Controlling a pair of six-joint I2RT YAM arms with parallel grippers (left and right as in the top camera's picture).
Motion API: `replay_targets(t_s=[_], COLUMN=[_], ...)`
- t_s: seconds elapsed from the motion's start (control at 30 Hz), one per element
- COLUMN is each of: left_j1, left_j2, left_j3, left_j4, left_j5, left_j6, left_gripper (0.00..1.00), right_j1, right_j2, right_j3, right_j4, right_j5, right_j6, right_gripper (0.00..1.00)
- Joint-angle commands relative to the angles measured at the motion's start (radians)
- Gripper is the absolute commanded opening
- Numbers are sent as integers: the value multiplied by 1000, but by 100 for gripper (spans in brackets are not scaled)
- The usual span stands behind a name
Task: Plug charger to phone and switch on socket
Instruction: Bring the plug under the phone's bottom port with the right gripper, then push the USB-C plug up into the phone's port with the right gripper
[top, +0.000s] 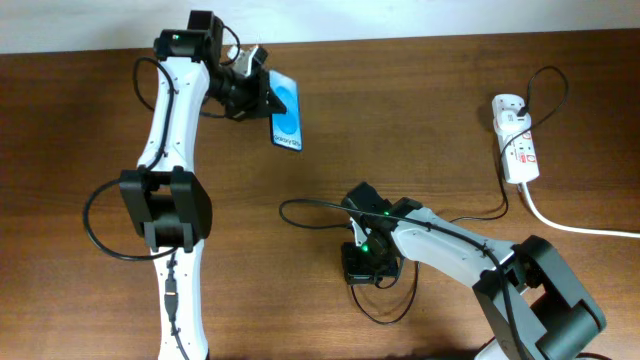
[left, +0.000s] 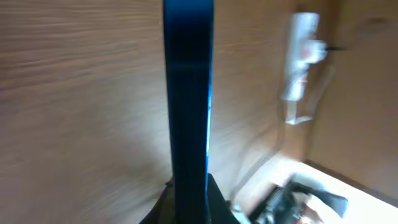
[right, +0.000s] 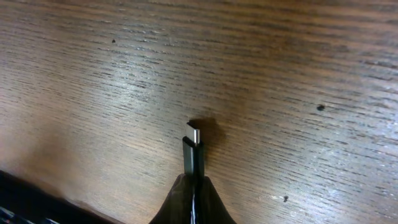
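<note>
Parts grasped, not yet mated.
The left end effector (top: 262, 95) clamps the phone (top: 287, 118); the right end effector (right: 193, 186) pinches the charger (right: 194, 152), well apart from the phone; socket (top: 518, 140) pending.

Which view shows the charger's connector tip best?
The right wrist view: the charger sticks out of the right gripper, its metal tip sharp and unobstructed. Overhead shows only its thin cable looping near that gripper; the tip is hidden. The left wrist view is blurred and shows the phone edge-on, no charger.
</note>
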Motion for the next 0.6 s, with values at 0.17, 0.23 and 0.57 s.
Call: replay_targets(t_s=[0.17, 0.23, 0.57], left_j1=[5, 3, -26], left_j2=[-10, -10, -10], left_j3=[21, 21, 21], left_j4=[43, 39, 39], left_j5=[793, 793, 793], left_j6=[105, 98, 98], left_gripper=[0, 0, 0], right_j1=[-270, -334, -309], right_j2=[-117, -130, -118], right_j3=[301, 352, 361], right_j4=[14, 64, 306], right_j5=[-544, -673, -542], right_j6=[-307, -321, -97], right_gripper=[4, 4, 4])
